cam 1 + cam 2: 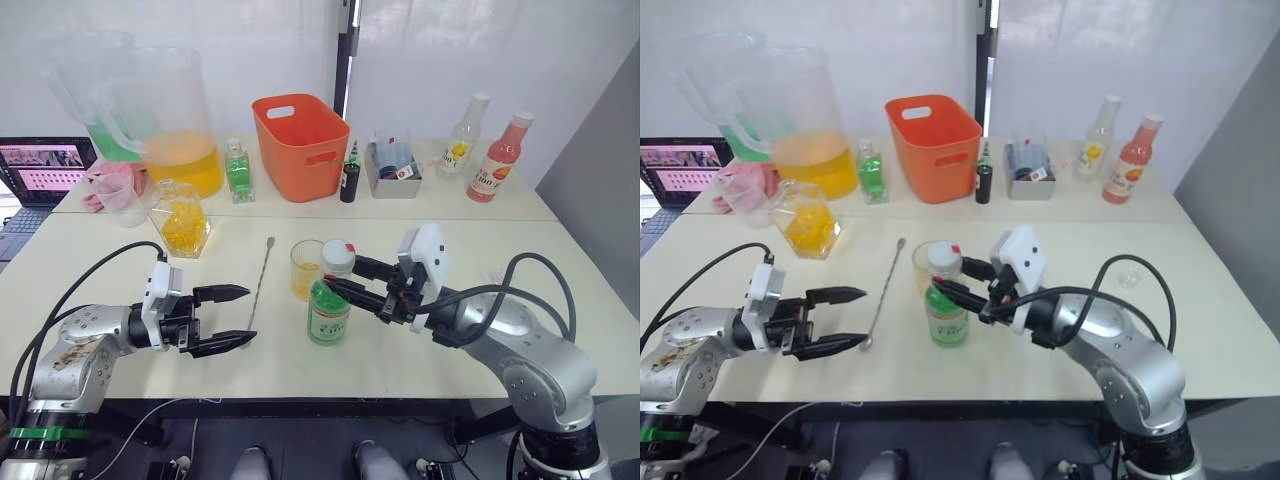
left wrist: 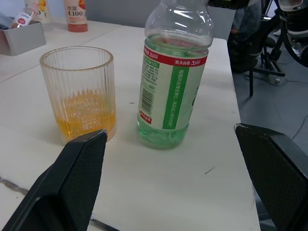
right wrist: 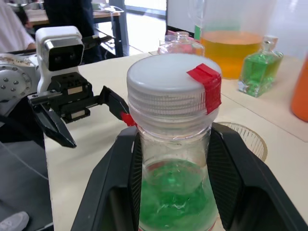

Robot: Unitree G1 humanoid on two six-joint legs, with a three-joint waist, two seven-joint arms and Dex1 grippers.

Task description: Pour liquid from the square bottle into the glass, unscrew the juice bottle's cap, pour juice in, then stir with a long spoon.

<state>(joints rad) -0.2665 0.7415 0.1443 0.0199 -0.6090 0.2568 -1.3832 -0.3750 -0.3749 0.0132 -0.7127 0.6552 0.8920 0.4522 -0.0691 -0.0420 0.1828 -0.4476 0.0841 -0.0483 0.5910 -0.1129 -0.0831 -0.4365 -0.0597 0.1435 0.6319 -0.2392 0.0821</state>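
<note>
Upright capped juice bottle [image 1: 329, 300], just beside ribbed glass [image 1: 306, 268], long spoon [image 1: 262, 274]

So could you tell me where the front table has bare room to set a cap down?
The right end, beyond the right gripper, looks bare. The middle is crowded: ribbed glass, green-labelled juice bottle, long metal spoon. A squat bottle of yellow liquid stands at back left.

Bare table [image 1: 120, 270] left of spoon [image 1: 262, 278]
</note>
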